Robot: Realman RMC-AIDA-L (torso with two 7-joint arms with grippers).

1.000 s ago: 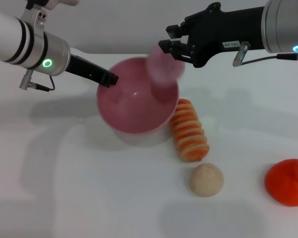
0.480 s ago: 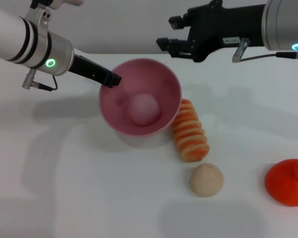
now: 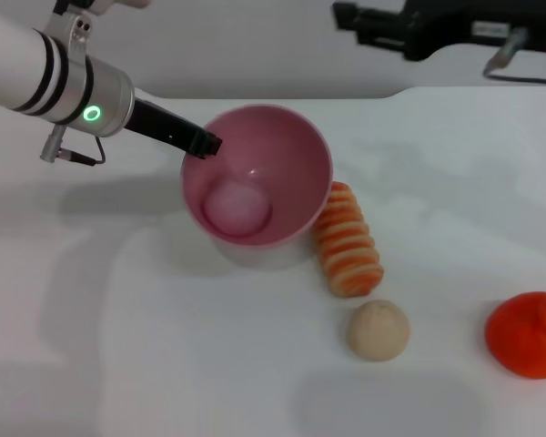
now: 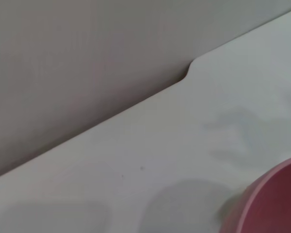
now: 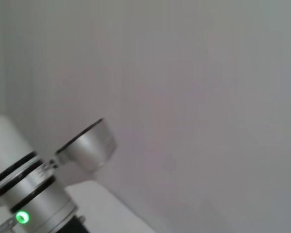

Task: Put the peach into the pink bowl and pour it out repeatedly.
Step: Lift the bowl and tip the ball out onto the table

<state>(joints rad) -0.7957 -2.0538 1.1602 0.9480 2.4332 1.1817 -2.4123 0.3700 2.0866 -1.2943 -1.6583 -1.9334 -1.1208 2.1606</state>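
Soft, round peach is lying inside the glossy pink bowl.
Left claw is pinching the bowl's smooth rim; right claw is hanging high beyond, grip unclear. A ridged orange spiral toy is touching the bowl on the white counter.

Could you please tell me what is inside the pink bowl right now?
The peach lies alone inside the pink bowl, against its near-left wall. The bowl's floor beneath the peach is hidden. The left gripper grips the rim.
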